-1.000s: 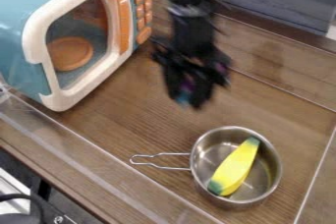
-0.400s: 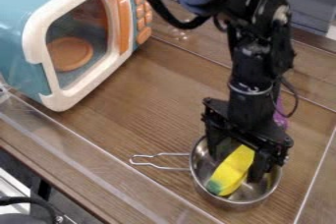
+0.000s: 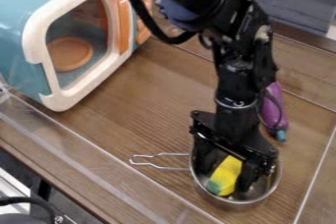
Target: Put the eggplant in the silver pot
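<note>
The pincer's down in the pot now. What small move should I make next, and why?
Probably lift straight up without closing. The pincer is open inside the pot, straddling the yellow toy, while the eggplant lies on the table beyond the pot, outside it. Closing here would likely grab the wrong thing.

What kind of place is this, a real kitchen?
Probably a pretend play kitchen on a wooden table: there's a toy microwave, a little silver pot and a purple toy eggplant, with a robot gripper reaching in.
</note>
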Motion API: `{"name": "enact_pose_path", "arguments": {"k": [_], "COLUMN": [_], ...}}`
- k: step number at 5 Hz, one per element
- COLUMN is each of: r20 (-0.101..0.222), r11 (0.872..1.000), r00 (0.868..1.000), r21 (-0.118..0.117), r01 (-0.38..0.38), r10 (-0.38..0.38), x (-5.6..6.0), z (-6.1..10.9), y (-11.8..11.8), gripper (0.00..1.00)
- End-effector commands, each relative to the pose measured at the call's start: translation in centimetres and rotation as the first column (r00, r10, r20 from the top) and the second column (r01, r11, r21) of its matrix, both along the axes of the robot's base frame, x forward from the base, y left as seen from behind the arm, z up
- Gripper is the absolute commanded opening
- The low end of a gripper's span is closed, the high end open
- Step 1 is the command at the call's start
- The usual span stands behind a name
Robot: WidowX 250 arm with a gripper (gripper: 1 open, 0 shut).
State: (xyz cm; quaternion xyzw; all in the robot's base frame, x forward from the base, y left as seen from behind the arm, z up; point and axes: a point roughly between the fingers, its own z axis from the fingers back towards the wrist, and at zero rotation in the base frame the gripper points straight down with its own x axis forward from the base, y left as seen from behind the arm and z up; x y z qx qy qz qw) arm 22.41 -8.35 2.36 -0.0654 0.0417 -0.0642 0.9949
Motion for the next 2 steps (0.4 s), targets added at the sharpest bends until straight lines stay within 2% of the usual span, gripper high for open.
{"name": "enact_pose_path", "arguments": {"k": [1,2], "r20": [0.042,0.039], "r11": [1.0,0.999], "r00": [0.999,0.999], "r21": [-0.009,-0.008], "r01": [0.016,-0.037], "r10": [-0.015,0.038], "x": [0.3,0.7], "z": [0.8,1.9], "y": [0.8,0.3], "gripper": [1.0,1.0]}}
